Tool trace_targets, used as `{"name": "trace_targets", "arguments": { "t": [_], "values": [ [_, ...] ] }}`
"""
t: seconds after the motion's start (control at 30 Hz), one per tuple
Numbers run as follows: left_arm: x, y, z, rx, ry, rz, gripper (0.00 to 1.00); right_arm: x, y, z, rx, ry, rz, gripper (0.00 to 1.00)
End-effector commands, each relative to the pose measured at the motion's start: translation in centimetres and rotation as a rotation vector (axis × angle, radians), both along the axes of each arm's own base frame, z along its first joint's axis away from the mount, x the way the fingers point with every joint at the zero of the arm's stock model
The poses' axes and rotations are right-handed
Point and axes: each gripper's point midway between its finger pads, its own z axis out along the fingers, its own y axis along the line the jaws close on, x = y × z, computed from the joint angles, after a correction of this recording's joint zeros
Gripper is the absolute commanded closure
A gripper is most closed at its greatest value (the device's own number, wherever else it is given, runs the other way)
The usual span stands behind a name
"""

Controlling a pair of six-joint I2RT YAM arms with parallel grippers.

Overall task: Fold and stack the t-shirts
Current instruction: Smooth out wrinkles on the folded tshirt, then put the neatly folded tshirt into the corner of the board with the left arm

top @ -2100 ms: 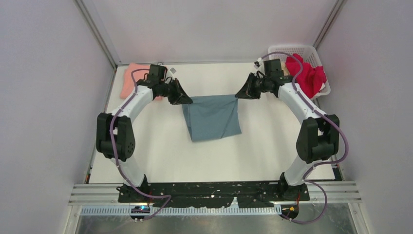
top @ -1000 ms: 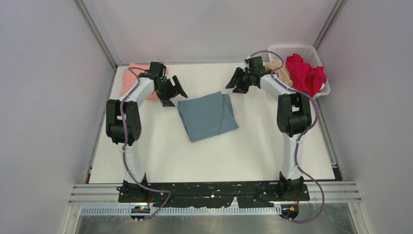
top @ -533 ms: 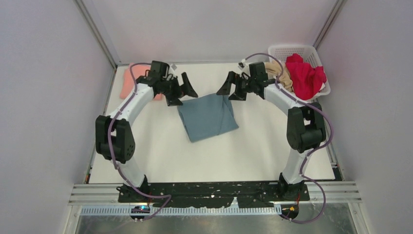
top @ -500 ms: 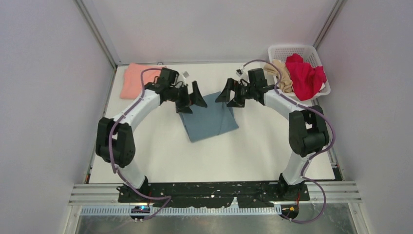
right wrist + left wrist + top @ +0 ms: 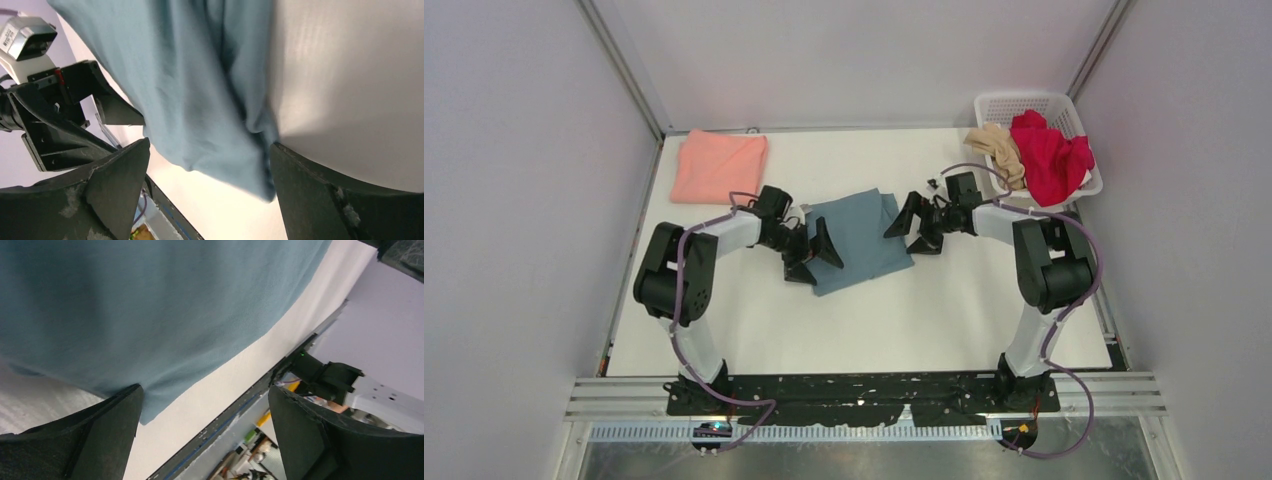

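Note:
A slate-blue t-shirt (image 5: 859,235) lies folded on the white table's middle. My left gripper (image 5: 817,257) is low at its near-left corner, open, with nothing held; in the left wrist view (image 5: 204,392) the blue cloth (image 5: 150,305) fills the space ahead of the fingers. My right gripper (image 5: 915,229) is open at the shirt's right edge, and its wrist view (image 5: 210,146) shows the bunched blue edge (image 5: 200,90) between the spread fingers. A salmon-pink t-shirt (image 5: 717,165) lies folded at the back left. A red t-shirt (image 5: 1052,155) and a beige one (image 5: 996,150) sit in the basket.
The white lattice basket (image 5: 1024,102) stands at the back right corner, the beige cloth spilling over its left rim. Grey walls close in the table on three sides. The black base rail (image 5: 864,392) runs along the near edge.
Both grippers let go of the blue shirt's far edge and opened. They then came forward and down to its left and right sides. The shirt now lies folded, and the pink shirt is uncovered.

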Motion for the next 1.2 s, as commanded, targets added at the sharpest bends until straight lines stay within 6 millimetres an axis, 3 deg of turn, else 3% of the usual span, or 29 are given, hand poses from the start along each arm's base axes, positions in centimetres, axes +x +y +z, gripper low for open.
{"name": "trace_targets", "arguments": {
  "t": [0.0, 0.13, 0.2, 0.33, 0.43, 0.57, 0.67, 0.73, 0.87, 1.03, 1.17],
  "values": [
    [-0.2, 2.6, -1.4, 0.05, -0.014, 0.031, 0.0, -0.9, -3.4, -3.0, -0.148, 0.04, -0.062, 0.05],
    [-0.2, 3.5, -1.5, 0.097, -0.02, 0.03, 0.0, -1.8, -3.6, -3.6, -0.148, 0.059, -0.059, 0.05],
    [0.0, 3.6, -0.7, 0.096, -0.023, 0.031, 0.01, -1.5, -3.5, -2.7, -0.144, 0.03, -0.048, 0.05],
    [1.7, 3.3, 4.1, 0.062, -0.171, 0.035, 0.0, 1.4, -3.4, 2.2, -0.157, -0.145, -0.038, 0.05],
    [4.1, 4.1, 6.7, 0.118, -0.277, 0.087, 0.0, 4.2, -2.6, 6.4, -0.147, -0.3, -0.018, 0.04],
    [8.5, 5.6, 8.4, 0.131, -0.313, 0.191, 0.04, 7.0, -0.6, 8.8, -0.165, -0.407, 0.047, 0.01],
    [11.1, 6.8, 8.2, 0.175, -0.306, 0.24, 0.09, 9.1, 0.8, 9.2, -0.219, -0.455, 0.091, 0.09],
    [11.7, 7.1, 7.6, 0.198, -0.281, 0.24, 0.1, 9.9, 1.5, 8.9, -0.252, -0.461, 0.118, 0.09],
    [10.8, 7.6, 5.5, 0.244, -0.223, 0.213, 0.05, 10.3, 2.0, 7.8, -0.302, -0.431, 0.141, 0.08],
    [8.7, 7.6, 2.5, 0.242, -0.148, 0.215, 0.01, 9.4, 1.6, 6.5, -0.319, -0.402, 0.148, 0.05],
    [9.1, 6.8, 0.9, 0.248, -0.121, 0.22, 0.04, 8.8, 1.5, 6.5, -0.312, -0.397, 0.133, 0.03]
  ]
}}
